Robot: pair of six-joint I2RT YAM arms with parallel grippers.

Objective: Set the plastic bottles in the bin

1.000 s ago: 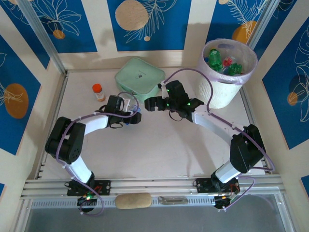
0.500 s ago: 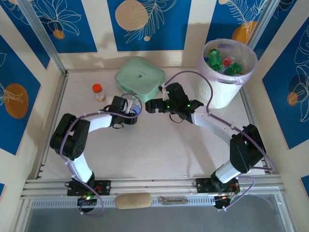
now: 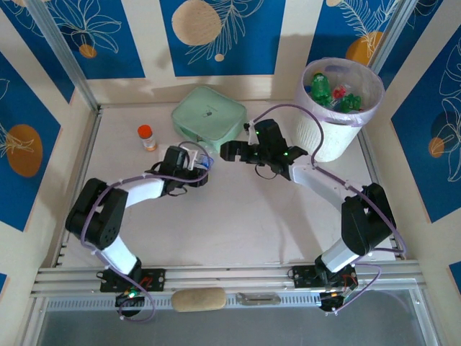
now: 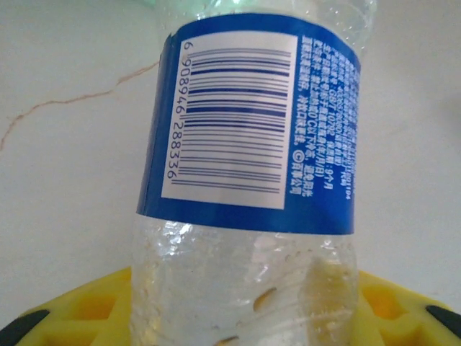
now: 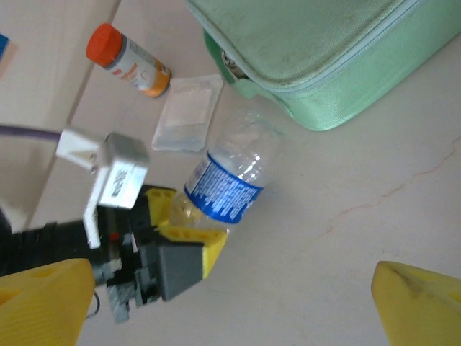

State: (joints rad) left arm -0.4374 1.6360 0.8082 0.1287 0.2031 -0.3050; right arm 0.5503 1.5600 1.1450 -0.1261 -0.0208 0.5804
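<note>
CAUGHT: The left gripper (image 3: 196, 167), gaping a second ago, has snapped shut on the base of a clear bottle (image 3: 204, 160) a little to 11 o'clock of the table's middle. The bottle's neck points at the green pouch (image 3: 209, 115) at 12 o'clock. The right gripper (image 3: 229, 151) waits at the bottle's 2 o'clock, jaws spread wide and empty. With the grasp made, what looks to remain for this bottle is the carry to the bin (image 3: 331, 140), farther off at 2 o'clock, where green bottles (image 3: 320, 86) already lie. Whether the bottle has left the tabletop cannot be told. In the left wrist view its blue label (image 4: 245, 130) carries a barcode reading 6 908946 288336. The white print beside it is too small to read, and no brand shows.
</note>
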